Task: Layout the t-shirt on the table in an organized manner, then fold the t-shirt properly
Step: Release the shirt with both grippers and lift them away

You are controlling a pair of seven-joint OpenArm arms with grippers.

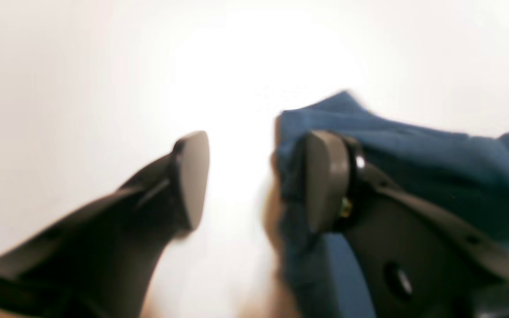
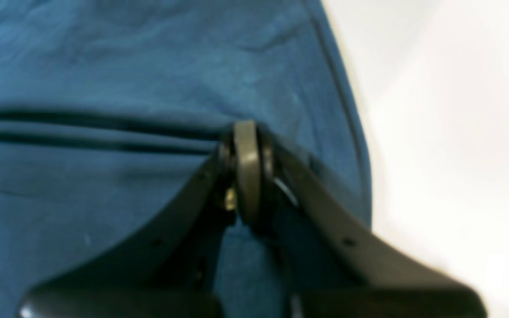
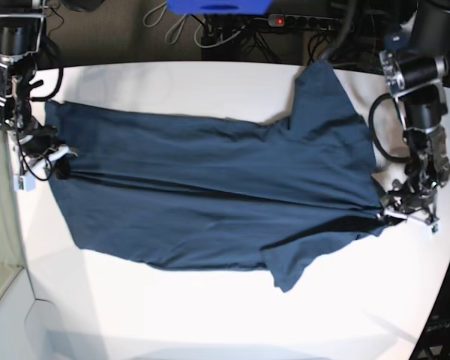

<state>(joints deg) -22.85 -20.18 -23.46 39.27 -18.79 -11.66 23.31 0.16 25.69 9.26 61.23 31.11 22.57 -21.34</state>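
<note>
Table (image 3: 210, 322): white; bare margin wide along my near edge.
T-shirt (image 3: 210, 187): spread flat across centre.
My right gripper (image 2: 246, 176): clamped on hem edge.
My left gripper (image 1: 254, 176): half open, neck-end cloth against one finger, nothing pinched.

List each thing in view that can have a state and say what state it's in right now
t-shirt: spread lengthwise across the table, still creased, not folded, one end pinched.
table: white top, bearing the shirt.
right tool: shut on the t-shirt, pinching a fold near its edge.
left tool: jaws apart, one finger against the shirt's edge, nothing clamped between them.
</note>
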